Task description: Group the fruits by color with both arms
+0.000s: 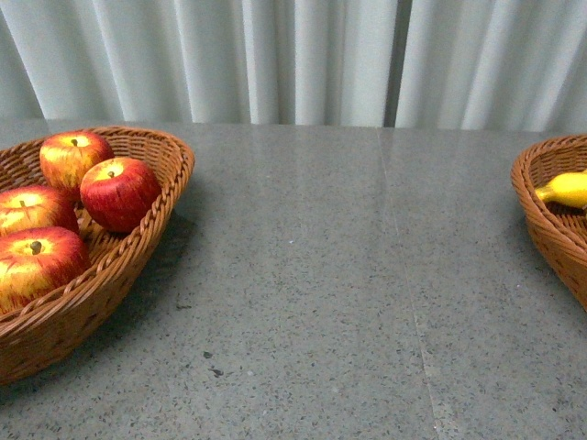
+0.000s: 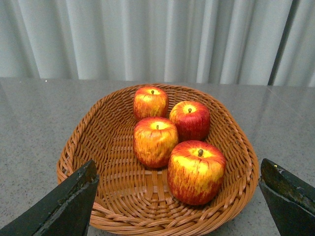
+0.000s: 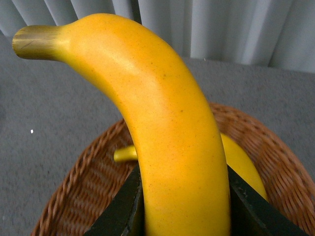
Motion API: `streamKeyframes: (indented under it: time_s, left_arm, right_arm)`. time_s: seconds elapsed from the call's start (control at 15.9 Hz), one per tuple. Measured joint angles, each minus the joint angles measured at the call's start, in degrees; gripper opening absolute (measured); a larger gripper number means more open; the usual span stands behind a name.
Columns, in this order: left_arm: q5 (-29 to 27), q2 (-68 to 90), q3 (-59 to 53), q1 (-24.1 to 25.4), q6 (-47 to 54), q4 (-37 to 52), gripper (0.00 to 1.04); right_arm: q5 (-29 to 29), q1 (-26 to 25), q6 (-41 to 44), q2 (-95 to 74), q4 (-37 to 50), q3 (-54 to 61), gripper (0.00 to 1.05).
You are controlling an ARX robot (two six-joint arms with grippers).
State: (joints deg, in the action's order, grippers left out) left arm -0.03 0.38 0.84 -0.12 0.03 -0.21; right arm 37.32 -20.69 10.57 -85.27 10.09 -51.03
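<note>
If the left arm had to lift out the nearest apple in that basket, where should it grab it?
Probably from above, jaws closing across the widest part of the front apple. It sits upright, stem up. Its side towards the basket rim is free; another apple crowds one flank, so set the open left gripper to avoid that.

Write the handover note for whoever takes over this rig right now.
Left claw: open, empty, by the left basket holding four apples.
Right claw: shut on a banana, held above the right basket, where another banana already lies.
Done: no fruit shows on the table.
Left: lower and release the held banana.
</note>
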Motion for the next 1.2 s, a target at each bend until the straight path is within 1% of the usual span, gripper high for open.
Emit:
streamKeyframes:
  time_s: [0.13,0.19,0.31,0.38,0.5,0.69,0.76,0.82,0.94,1.01,1.07,1.13,1.2]
  left_arm:
    - [0.0,0.0,0.0,0.0,0.0,-0.02,0.98]
    - [0.0,0.0,0.0,0.0,0.0,-0.02,0.98]
    - [0.02,0.0,0.0,0.0,0.0,-0.02,0.98]
    - [0.02,0.0,0.0,0.0,0.0,-0.02,0.98]
    - [0.0,0.0,0.0,0.0,0.0,-0.02,0.98]
    - [0.02,0.0,0.0,0.0,0.0,-0.02,0.98]
    - [0.0,0.0,0.0,0.0,0.0,-0.02,0.98]
    - [0.0,0.0,0.0,0.0,0.0,-0.02,0.98]
    - [0.02,0.0,0.0,0.0,0.0,-0.02,0.98]
    - [0.02,0.0,0.0,0.0,0.0,-0.02,0.98]
    - [0.02,0.0,0.0,0.0,0.0,0.0,0.98]
    - [0.02,0.0,0.0,0.0,0.0,-0.02,0.98]
    - [0.0,0.0,0.0,0.0,0.0,0.0,0.98]
  right_arm:
    - [0.13,-3.87,5.86,2.19,-3.85,4.13,0.34]
    - [-0.76,-4.85,8.66,2.19,-4.96,5.7,0.34]
    - [-0.94,-5.64,13.25,2.32,-9.05,7.96,0.34]
    - [-1.31,-5.6,15.06,2.67,-9.92,8.92,0.38]
    - [-1.81,-5.46,16.09,3.19,-10.45,8.87,0.61]
    - [-1.77,-3.98,15.87,5.6,-11.17,8.11,0.94]
    - [-1.49,-3.45,14.27,6.95,-10.4,6.67,1.0]
    - [-1.01,-2.86,12.41,8.28,-8.85,5.25,0.97]
    - [0.26,-2.16,6.75,11.98,-5.18,3.32,0.98]
    - [1.99,-2.19,2.86,14.51,-2.67,3.17,0.98]
    - [4.37,-2.69,-4.76,20.65,0.81,4.33,0.98]
    - [-8.33,-0.94,-9.53,33.66,6.71,14.71,0.8]
    - [-18.18,2.12,-9.73,46.86,4.09,28.65,0.53]
